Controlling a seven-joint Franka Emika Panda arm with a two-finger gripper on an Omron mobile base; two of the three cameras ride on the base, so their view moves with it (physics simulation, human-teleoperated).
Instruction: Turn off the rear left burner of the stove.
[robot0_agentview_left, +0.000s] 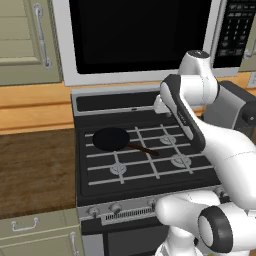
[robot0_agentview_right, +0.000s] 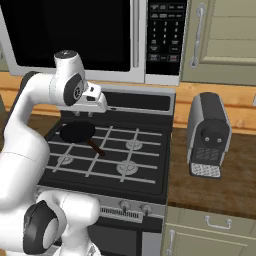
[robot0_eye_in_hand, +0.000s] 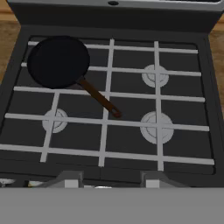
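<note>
The stove (robot0_agentview_left: 145, 150) knobs (robot0_agentview_left: 116, 207) are small, rigid, probably smooth: pinch 1 across its sides; gripper (robot0_eye_in_hand: 109, 183) jaws stand apart, holding nothing

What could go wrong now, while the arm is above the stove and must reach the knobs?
1. The knobs on the front strip look alike, so the arm could turn the wrong one.
2. The frying pan covers the rear left burner, so any flame is hidden.
3. Its handle points toward the centre of the stove; the descending gripper could knock it.
</note>
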